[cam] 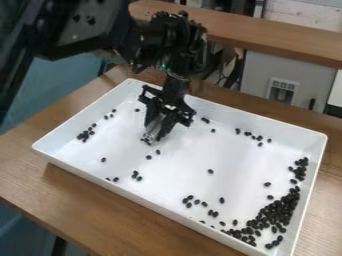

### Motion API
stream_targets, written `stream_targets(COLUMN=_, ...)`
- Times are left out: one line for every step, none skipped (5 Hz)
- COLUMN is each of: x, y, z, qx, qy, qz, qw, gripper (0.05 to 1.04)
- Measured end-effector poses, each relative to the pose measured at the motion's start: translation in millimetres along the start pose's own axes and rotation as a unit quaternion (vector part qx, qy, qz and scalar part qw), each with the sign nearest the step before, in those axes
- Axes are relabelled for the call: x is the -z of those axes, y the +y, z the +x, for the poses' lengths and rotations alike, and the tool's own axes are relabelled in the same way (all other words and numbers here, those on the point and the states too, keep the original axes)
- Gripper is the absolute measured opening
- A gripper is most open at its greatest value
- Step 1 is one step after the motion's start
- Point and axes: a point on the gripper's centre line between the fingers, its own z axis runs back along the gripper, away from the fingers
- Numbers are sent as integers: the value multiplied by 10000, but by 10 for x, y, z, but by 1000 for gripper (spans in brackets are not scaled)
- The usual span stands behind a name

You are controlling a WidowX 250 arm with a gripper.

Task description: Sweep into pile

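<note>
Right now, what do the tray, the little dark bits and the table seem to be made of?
The tray looks like smooth white plastic, judging by its even, moulded-looking walls, though coated metal is possible. The dark bits seem to be dried beans, from their small oval shapes. The table looks like satin wood or laminate, with faint brown grain.
</note>
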Motion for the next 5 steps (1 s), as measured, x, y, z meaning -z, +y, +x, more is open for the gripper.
stream_targets(x=-24, y=-139, z=-8, qx=108, qy=99, qz=-267, qw=9995, gripper=391)
stream_targets(x=-85, y=-524, z=-64, qx=641, qy=93, qz=-322, qw=9974, gripper=391)
stream_targets(x=-156, y=-993, z=-181, qx=1238, qy=-26, qz=-271, qw=9919, gripper=390)
stream_targets(x=-172, y=-1104, z=-220, qx=1367, qy=-33, qz=-246, qw=9903, gripper=390)
stream_targets(x=-206, y=-1317, z=-320, qx=1583, qy=-36, qz=-243, qw=9871, gripper=390)
